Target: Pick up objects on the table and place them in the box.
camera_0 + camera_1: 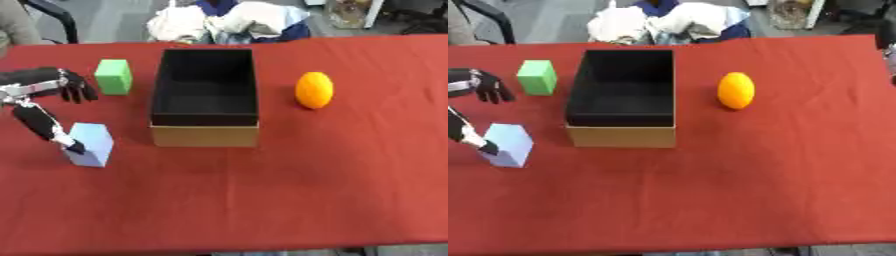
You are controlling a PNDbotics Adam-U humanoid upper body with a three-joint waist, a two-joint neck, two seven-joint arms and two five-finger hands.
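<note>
An open cardboard box (206,135) with a dark inside stands in the middle of the red table (262,200). A green block (114,76) sits to its left and a light blue block (92,143) lies nearer the front left. An orange (314,90) rests to the right of the box. My left hand (48,82) reaches in from the left, open; its fingers (79,91) hang beside the green block without touching it. Its thumb (41,122) stretches down to the upper left edge of the blue block. A dark bit of my right hand (887,42) shows at the right edge.
A heap of white and blue cloth (227,22) lies just past the table's far edge behind the box. Part of a chair (54,17) stands at the far left. Bare red cloth stretches across the front and the right of the table.
</note>
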